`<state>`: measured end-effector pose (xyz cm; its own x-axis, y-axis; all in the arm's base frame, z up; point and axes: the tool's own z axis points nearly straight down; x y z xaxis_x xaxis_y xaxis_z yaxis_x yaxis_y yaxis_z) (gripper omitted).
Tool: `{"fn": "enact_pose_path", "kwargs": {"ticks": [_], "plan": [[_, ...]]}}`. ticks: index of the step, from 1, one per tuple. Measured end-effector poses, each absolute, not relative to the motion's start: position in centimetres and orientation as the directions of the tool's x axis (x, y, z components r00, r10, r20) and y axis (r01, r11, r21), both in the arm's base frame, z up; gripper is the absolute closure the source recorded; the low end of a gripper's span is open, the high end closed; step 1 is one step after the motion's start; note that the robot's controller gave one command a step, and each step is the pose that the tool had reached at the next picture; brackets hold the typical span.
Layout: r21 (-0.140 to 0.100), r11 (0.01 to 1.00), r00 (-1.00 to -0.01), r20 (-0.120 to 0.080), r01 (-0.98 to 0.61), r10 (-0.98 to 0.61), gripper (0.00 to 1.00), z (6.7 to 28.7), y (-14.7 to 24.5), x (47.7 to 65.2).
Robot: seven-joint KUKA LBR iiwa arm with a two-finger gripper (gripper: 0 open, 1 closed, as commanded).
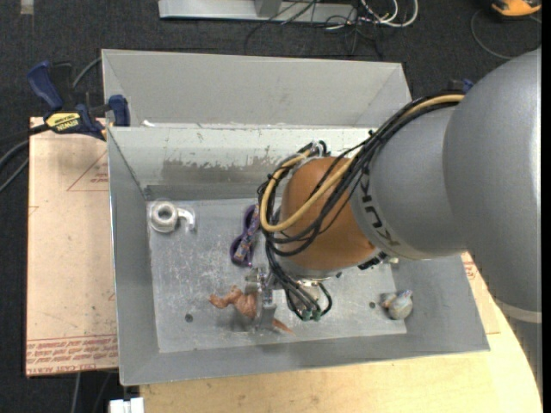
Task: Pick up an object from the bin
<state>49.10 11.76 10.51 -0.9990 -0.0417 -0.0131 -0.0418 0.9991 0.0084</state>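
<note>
The grey arm (482, 170) is the biggest thing in sight, coming in from 3 o'clock and covering the right half of the grey metal bin (198, 265). Its wrist wears a rounded orange cover (318, 222), looped about with black and yellow cables (274, 222), which hangs over the middle of the bin floor.

Below the cover the tool (261, 304) points down to the floor at about 7 o'clock from the bin's middle, close to the near wall. Whether the tool is spread or pressed together I cannot tell, as the wrist and wiring crowd its tip.

A small orange-brown piece (229, 299), lumpy like a little toy figure, lies flat on the floor at the tool's 9 o'clock, touching or just beside the tip. A further scrap of the same orange shows at the tool's 5 o'clock. Whether the piece is pinched cannot be told.

A silver ring (164, 216), like a short metal roll, sits well apart in the 10 o'clock corner. A purple strip (244, 241) lies at roughly 12 o'clock from the tool, partly under the cables. A pale grey lump (397, 305) rests at 4 o'clock on the floor, well apart from the tool. A dark speck (188, 318) lies at 8 o'clock near the front wall.
</note>
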Motion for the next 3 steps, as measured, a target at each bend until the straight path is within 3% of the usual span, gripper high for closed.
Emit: {"fn": "enact_pose_path", "kwargs": {"ticks": [3], "plan": [[0.009, 0.999, -0.999, -0.010, -0.042, -0.042, 1.00, 11.27, 11.76, 49.03]]}}
